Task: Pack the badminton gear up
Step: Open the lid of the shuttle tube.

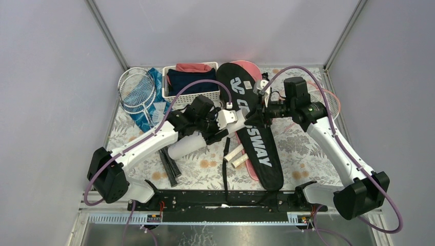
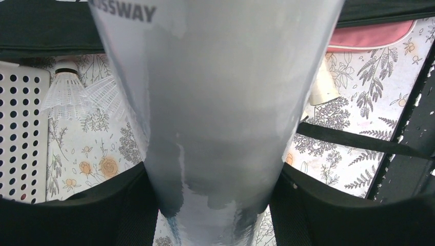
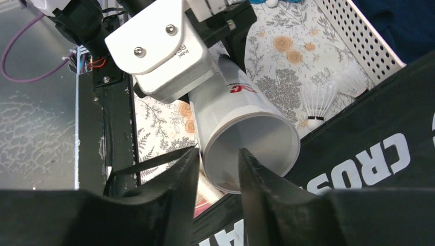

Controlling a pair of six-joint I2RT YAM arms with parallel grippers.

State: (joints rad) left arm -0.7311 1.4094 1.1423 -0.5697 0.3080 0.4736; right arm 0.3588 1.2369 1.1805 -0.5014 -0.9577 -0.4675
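Shuttlecock tube [image 2: 215, 77] clamped in left gripper [image 2: 213, 177] beside the black CROSSWAY bag [image 1: 259, 148] — right gripper [image 3: 216, 156], jaws part-open, at its open rim.

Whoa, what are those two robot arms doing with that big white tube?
They are packing up badminton gear. The left gripper is clamped around the white shuttlecock tube, whose open end is by the black CROSSWAY bag. The right gripper sits right at that open end, and I can't tell if it holds anything. Two loose shuttlecocks lie on the flowery cloth near the white basket.
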